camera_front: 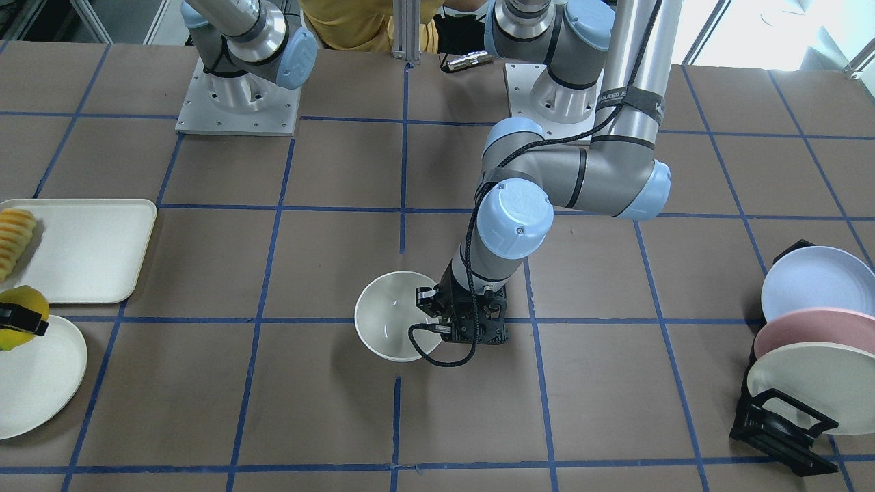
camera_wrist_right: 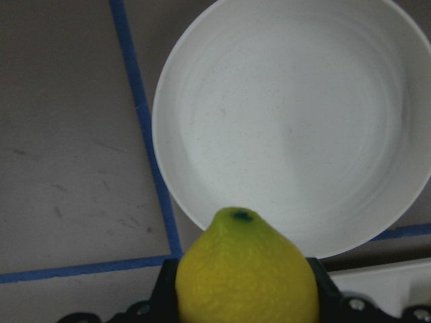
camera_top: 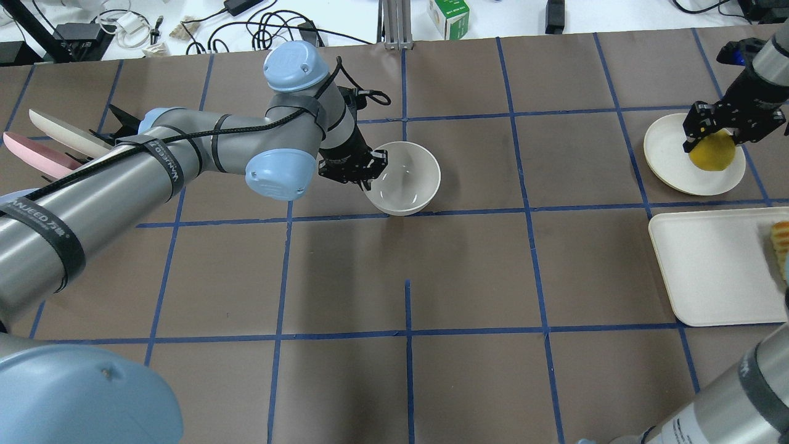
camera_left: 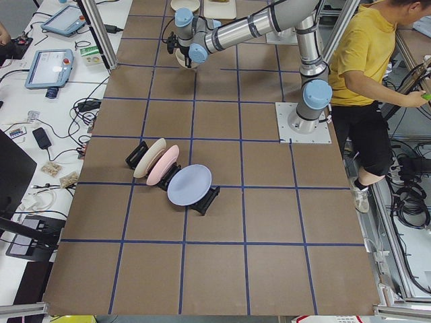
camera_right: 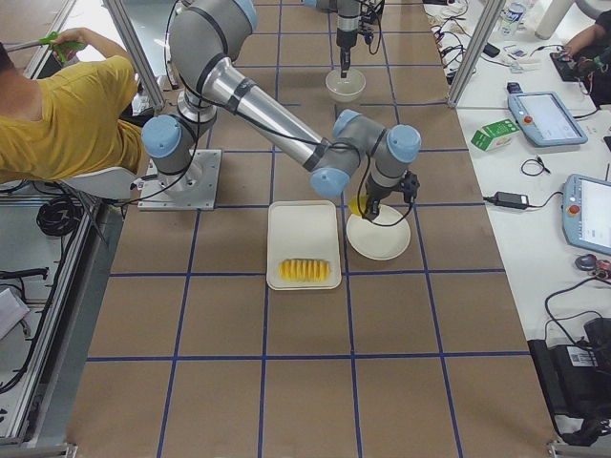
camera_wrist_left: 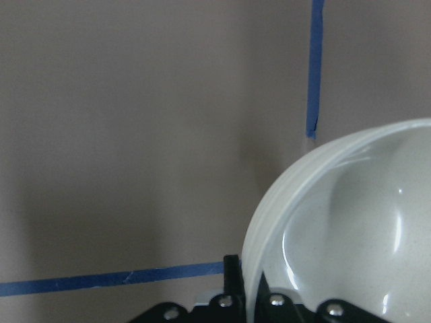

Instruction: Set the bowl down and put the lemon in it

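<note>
The off-white bowl (camera_top: 407, 179) is near the table's middle, upright; it also shows in the front view (camera_front: 389, 314). My left gripper (camera_top: 368, 177) is shut on its rim, one finger inside and one outside, as the left wrist view (camera_wrist_left: 250, 308) shows. I cannot tell whether the bowl touches the table. My right gripper (camera_top: 714, 142) is shut on the yellow lemon (camera_top: 712, 157) and holds it above a flat off-white plate (camera_top: 669, 154). In the right wrist view the lemon (camera_wrist_right: 246, 276) is between the fingers with the plate (camera_wrist_right: 289, 121) below it.
A pale rectangular tray (camera_top: 715, 265) with a ridged bread roll lies beside the plate. A black rack (camera_front: 779, 430) with three upright plates stands on my left side. A person in yellow (camera_left: 367, 54) stands behind the robot bases.
</note>
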